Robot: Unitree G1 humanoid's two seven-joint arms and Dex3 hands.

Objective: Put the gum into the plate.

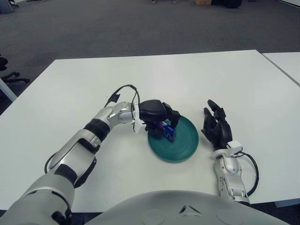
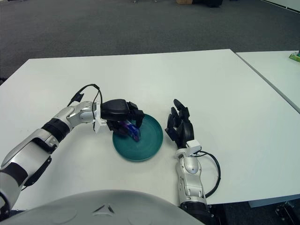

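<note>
Gum (image 1: pixel 167 131) in left hand (image 1: pixel 157 114), long axis tilted over plate (image 1: pixel 185 140).

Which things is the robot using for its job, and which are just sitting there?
For the job:
- small blue and purple gum pack
- round dark green plate
- left hand, holding the gum pack over the plate's left edge

Just there:
- right hand, idle to the right of the plate, fingers open
- white table
- second white table at far right

White table (image 1: pixel 70 89); second white table (image 1: pixel 286 63) just beside at right; grey carpet floor (image 1: pixel 117 28) behind.
</note>
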